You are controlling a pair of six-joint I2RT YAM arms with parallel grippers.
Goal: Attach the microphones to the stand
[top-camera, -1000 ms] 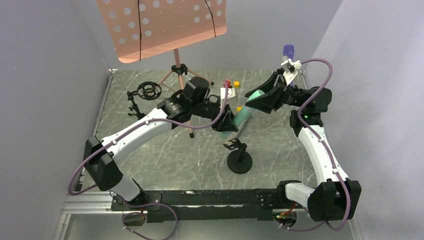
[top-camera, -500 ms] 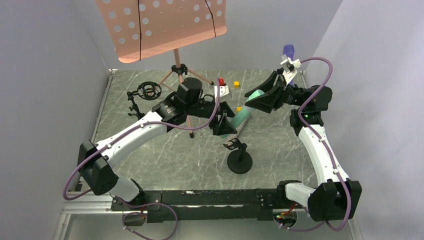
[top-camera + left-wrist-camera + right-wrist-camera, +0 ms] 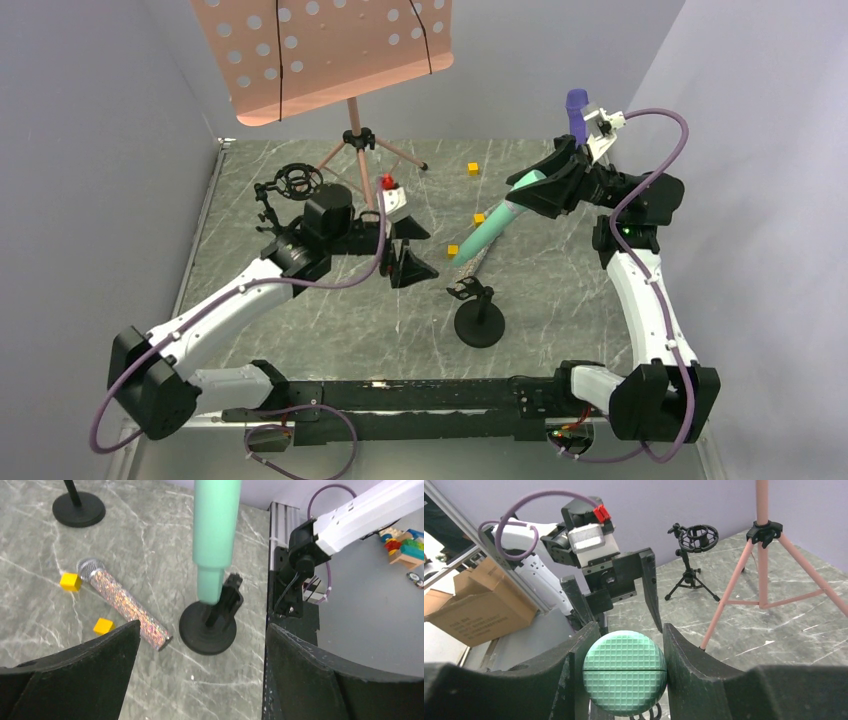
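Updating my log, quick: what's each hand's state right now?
Left hand: open, holding nothing.
Right hand: closed on the mint-teal microphone.

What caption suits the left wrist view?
Mint microphone points down toward a black stand; a glittery microphone lies beside yellow cubes.

Soft, even light falls from above on the bench [image 3: 380,330]; no glare off the marble, just a faint shadow pooled round the black stand base [image 3: 478,328]; the overhead view is crisp edge to edge; the left wrist view is sharp too, and the glittery microphone [image 3: 122,605] throws tiny sparkles; the fingers [image 3: 75,680] of the left pincer [image 3: 202,627] loom dark and soft-edged; in the right wrist view the mint-teal microphone [image 3: 625,679] shows a sharp grid, while the right pincer [image 3: 630,627] sits murky, near black.
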